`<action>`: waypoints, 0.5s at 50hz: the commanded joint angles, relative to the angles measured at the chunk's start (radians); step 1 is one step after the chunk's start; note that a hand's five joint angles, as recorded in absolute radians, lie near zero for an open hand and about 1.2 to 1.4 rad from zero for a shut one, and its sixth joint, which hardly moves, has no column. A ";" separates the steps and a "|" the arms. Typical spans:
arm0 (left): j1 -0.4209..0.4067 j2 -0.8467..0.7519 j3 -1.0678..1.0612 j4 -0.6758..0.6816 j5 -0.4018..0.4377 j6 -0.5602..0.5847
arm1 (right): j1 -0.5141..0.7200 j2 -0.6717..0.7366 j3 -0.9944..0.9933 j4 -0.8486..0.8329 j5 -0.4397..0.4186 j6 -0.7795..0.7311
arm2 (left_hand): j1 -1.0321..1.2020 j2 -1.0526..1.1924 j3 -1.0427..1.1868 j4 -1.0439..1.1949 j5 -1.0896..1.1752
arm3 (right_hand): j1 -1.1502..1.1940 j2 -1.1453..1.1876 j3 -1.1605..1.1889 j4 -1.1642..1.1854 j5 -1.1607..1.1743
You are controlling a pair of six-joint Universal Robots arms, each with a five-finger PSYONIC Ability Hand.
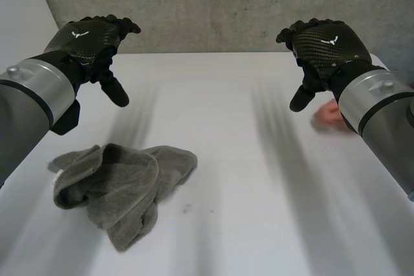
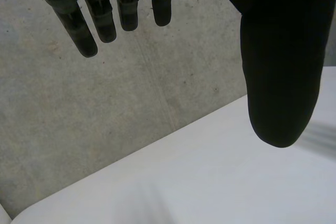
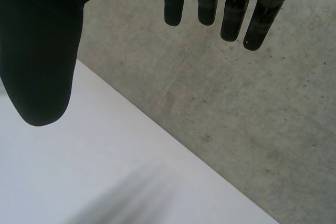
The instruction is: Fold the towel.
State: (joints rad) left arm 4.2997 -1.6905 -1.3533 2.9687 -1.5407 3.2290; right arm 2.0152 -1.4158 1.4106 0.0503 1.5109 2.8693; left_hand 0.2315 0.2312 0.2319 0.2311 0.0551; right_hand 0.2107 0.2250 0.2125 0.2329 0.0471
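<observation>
A grey towel (image 1: pixel 119 185) lies crumpled in a heap on the white table (image 1: pixel 259 211), near the front left. My left hand (image 1: pixel 94 40) hovers above the table behind the towel, fingers straight and apart from the thumb, holding nothing. My right hand (image 1: pixel 320 46) hangs at the same height on the far right, also open and empty. In the left wrist view the fingers (image 2: pixel 84 30) and thumb (image 2: pixel 281 77) stand spread over the table's far edge. The right wrist view shows the same spread of fingers (image 3: pixel 231 14) and thumb (image 3: pixel 42 61).
A small pink object (image 1: pixel 326 114) sits on the table at the right, partly hidden behind my right forearm. A grey concrete wall (image 1: pixel 226 4) rises behind the table's far edge.
</observation>
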 commanded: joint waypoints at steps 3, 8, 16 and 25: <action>0.000 0.000 -0.012 -0.069 0.004 0.086 | 0.010 0.029 0.002 0.045 -0.025 -0.034 | 0.058 0.059 0.058 0.059 0.060 | -0.036 -0.050 -0.038 -0.058 -0.047; 0.000 -0.043 -0.075 -0.094 -0.001 0.222 | 0.060 0.121 -0.009 0.144 -0.121 -0.033 | 0.064 0.064 0.064 0.065 0.066 | -0.036 -0.050 -0.038 -0.058 -0.047; 0.087 -0.199 -0.125 0.006 -0.003 0.354 | 0.098 0.236 0.010 0.122 -0.153 -0.028 | 0.255 0.255 0.255 0.255 0.257 | -0.036 -0.050 -0.038 -0.058 -0.047; 0.137 -0.310 -0.147 0.016 0.001 0.359 | 0.143 0.319 0.014 -0.035 -0.160 0.091 | 0.540 0.540 0.539 0.540 0.542 | -0.036 -0.050 -0.038 -0.058 -0.047</action>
State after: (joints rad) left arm 4.4117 -1.9484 -1.4890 2.9763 -1.5419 3.5916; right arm 2.1308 -1.1546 1.4219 0.1291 1.3535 2.8712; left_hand 0.4294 0.4276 0.4257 0.4258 0.2530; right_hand 0.2107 0.2250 0.2125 0.2329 0.0471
